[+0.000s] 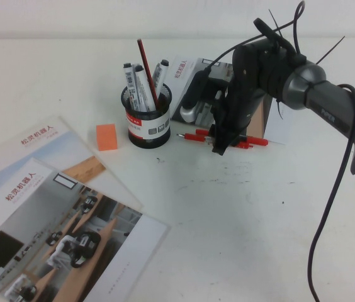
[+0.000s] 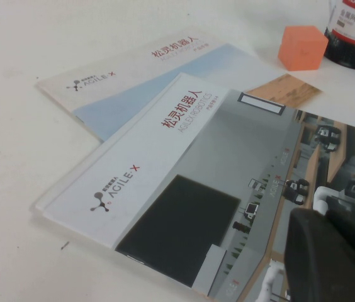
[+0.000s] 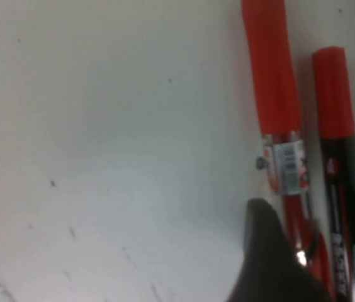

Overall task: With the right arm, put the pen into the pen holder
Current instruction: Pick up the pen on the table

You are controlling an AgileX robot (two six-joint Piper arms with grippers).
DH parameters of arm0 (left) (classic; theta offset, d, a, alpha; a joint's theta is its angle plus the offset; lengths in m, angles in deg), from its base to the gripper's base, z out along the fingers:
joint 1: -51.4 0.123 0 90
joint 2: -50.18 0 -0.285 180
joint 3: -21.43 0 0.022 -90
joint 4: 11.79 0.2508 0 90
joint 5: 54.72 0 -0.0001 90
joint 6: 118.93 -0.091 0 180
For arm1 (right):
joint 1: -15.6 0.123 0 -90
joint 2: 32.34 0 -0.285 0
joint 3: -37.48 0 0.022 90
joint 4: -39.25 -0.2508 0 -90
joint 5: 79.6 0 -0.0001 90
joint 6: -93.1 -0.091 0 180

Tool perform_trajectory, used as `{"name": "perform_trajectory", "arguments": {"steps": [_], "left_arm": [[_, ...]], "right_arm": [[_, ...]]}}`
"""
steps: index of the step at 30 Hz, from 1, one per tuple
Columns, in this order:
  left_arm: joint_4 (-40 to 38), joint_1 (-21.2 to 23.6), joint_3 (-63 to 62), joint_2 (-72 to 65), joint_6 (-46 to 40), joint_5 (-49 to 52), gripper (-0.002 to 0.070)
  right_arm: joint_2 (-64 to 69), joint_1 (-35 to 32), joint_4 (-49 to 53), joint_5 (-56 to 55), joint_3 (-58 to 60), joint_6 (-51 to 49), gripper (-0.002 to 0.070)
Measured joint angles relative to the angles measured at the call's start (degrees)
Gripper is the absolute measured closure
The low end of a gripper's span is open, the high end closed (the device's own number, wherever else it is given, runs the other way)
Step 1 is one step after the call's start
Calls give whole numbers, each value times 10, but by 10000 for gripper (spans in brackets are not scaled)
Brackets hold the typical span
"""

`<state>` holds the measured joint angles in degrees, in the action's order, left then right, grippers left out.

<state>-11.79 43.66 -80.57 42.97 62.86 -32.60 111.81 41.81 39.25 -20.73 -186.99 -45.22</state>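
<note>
r end effector (image 1: 220, 146) wide, nothing held, low over pen (image 1: 193, 136) on desk (image 1: 240, 214). risk: grabs black-banded pen (image 3: 341, 189) touching it instead. l end effector (image 2: 328, 251): shut, nothing held.

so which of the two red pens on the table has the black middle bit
The red pen with a black mid-section, lying just beside the all-red pen, which carries a small label instead. The right gripper hovers over both, jaws open.
</note>
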Motion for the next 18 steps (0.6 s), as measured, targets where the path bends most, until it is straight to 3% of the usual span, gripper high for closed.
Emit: {"name": "perform_trajectory", "arguments": {"steps": [12,18], "left_arm": [[0,0,0,0,0,0,676],[0,0,0,0,0,0,676]], "right_arm": [[0,0,-56,73,-3,1,546],[0,1,-63,100,-3,-1,549]]}}
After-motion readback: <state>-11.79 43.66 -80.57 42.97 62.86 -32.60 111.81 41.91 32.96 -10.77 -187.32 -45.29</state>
